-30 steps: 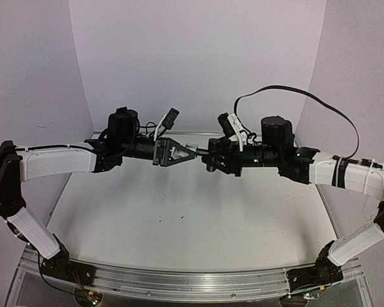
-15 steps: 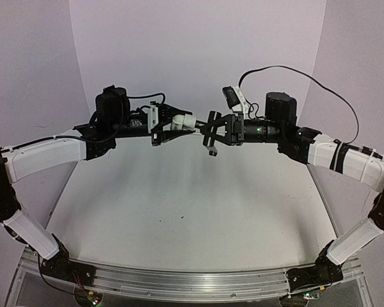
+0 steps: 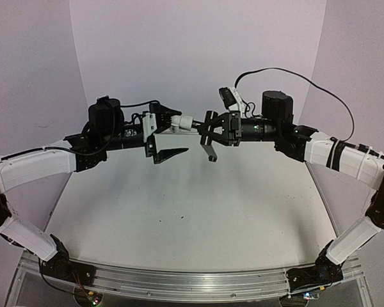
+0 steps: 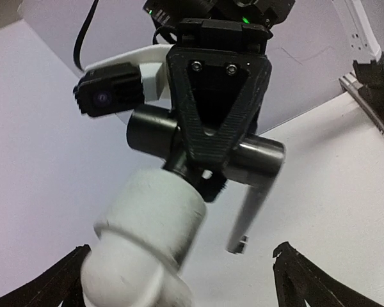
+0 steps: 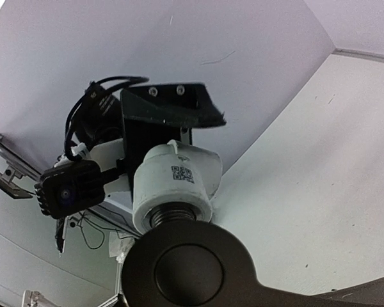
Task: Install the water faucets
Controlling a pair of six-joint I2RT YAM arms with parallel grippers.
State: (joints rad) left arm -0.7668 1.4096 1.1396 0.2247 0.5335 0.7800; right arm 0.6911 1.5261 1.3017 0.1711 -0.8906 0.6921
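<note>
Your left gripper [image 3: 183, 132] has just sprung open off the white fitting [image 3: 181, 121], leaving it mid-air, apparently seated on the threaded stem of the black faucet clamped in your right gripper [image 3: 208, 128].

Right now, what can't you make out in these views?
- How fully the white fitting and black faucet are joined: right wrist, faucet's round end overlaps the joint; top view, too small.
- Spout tip: left wrist, blurred; top view, too small.
- Fitting's code label: right wrist, too small to read.
</note>
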